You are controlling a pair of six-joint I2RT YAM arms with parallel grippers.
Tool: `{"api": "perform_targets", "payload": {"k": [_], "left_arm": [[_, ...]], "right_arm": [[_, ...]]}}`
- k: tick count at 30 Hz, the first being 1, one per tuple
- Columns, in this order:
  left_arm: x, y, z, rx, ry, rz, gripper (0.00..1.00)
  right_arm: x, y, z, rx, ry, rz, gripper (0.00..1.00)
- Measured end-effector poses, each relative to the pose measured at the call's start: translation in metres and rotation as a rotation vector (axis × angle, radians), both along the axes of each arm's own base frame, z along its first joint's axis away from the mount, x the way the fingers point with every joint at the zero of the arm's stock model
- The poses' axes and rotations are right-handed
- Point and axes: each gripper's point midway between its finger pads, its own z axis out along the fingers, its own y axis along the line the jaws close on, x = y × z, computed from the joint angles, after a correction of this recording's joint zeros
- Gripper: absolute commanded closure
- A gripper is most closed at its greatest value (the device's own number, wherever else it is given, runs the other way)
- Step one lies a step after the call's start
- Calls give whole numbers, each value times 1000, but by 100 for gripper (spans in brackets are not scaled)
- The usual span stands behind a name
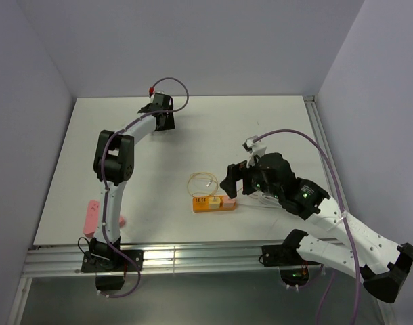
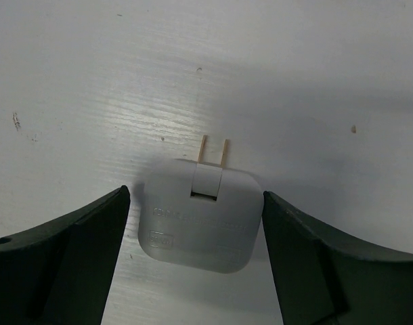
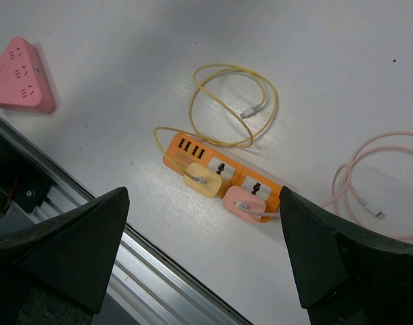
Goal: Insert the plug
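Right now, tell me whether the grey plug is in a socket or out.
Out. The plug lies flat on the table, both prongs bare, no socket touching them.

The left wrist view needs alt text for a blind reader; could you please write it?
A grey rounded-square plastic plug lies flat on the white table, its two brass prongs pointing up the frame. The left gripper is open, its dark fingers flanking the plug.
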Motion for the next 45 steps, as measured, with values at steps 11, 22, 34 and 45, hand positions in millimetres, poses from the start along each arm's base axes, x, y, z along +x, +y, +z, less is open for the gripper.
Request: {"api": "perform_targets", "payload": {"k": [11,22,34,45], "left_arm": [[-1,-4,-2,-18,10,-19,71],[-23,-17,28,-158,18,-87,100],[-157,-81,252,-758,-409,-477,100],[-323,-126,311,-1122,-577,-1038,99]], "right_arm": [[-2,2,0,9,8,14,2],[-1,7,-2,35,59,-18,5],[5,22,20,137,122,-44,8],[4,49,67,384,201,43,9]]}}
